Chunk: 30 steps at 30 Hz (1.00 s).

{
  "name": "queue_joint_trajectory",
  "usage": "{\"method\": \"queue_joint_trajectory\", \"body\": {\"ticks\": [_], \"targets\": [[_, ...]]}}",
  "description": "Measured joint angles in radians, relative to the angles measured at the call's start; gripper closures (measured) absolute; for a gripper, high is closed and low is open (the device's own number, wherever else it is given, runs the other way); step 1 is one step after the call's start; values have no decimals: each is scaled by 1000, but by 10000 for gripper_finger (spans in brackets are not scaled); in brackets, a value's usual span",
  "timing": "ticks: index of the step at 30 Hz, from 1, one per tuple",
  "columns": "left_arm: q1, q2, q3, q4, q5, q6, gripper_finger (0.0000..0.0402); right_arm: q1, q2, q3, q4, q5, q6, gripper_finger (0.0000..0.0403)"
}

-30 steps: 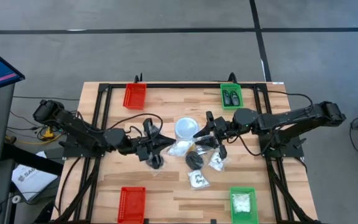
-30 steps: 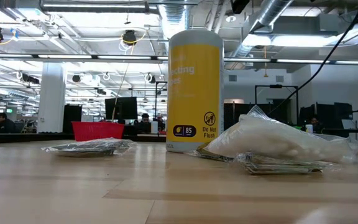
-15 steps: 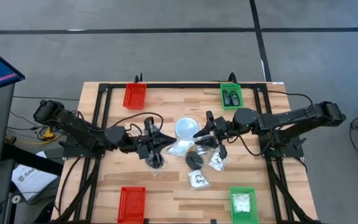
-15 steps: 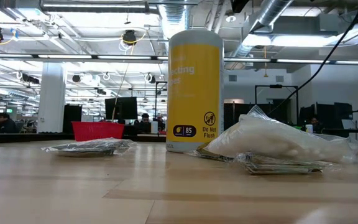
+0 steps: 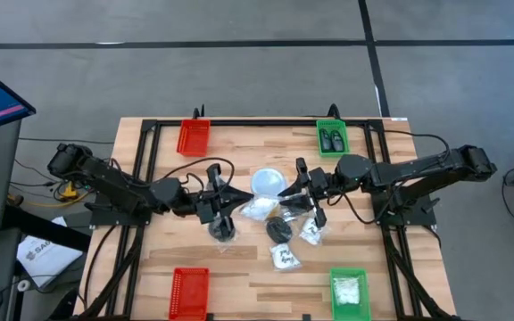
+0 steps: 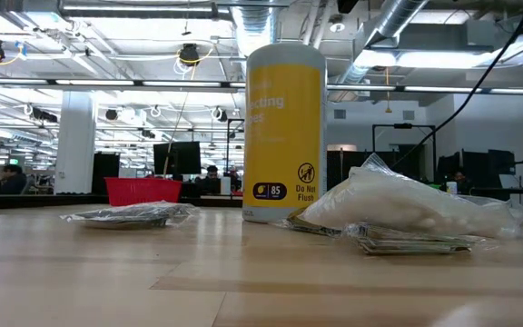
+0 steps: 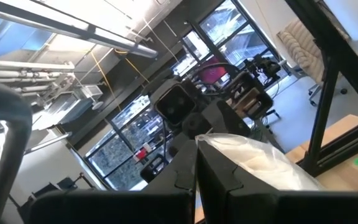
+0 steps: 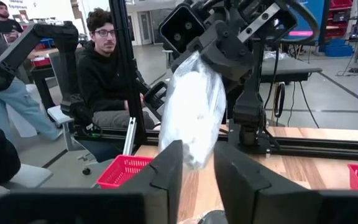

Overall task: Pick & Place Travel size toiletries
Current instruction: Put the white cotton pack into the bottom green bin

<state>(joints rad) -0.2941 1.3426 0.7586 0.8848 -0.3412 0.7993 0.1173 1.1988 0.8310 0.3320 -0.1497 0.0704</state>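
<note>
From above, the left gripper (image 5: 224, 197) and the right gripper (image 5: 294, 193) meet over the middle of the table (image 5: 150, 259). Between them a clear bag (image 5: 259, 210) of white stuff stretches left to right. Each seems to pinch one end, maybe to pass it across. A black round piece (image 5: 279, 229) and small packets (image 5: 285, 257) lie nearer. Far off, the green tray (image 5: 333, 138) holds dark bottles.

Low across the table, a yellow jar (image 6: 284, 132) stands behind a puffy bag (image 6: 407, 204). No gripper shows.

Past the left wrist, narrow fingers (image 7: 166, 180) clamp the bag (image 7: 253, 158).

Past the right wrist, the fingers (image 8: 166, 168) pinch the bag (image 8: 193, 112), which hangs long-ways up. A person (image 8: 104, 74) sits behind.
</note>
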Motion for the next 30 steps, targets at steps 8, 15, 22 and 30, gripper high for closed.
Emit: {"method": "queue_joint_trajectory", "body": {"ticks": [8,15,22,30], "targets": [[3,0,0,-5,0,-3,401,0,0,0,-30,20,-51,397],[3,0,0,-3,-2,-3,400,2,0,0,-32,44,-71,402],[0,0,0,-2,-175,-4,389,22,-5,0,-43,46,-82,402],[-29,0,0,-1,-302,-4,356,22,-10,-1,-88,46,-81,403]]}}
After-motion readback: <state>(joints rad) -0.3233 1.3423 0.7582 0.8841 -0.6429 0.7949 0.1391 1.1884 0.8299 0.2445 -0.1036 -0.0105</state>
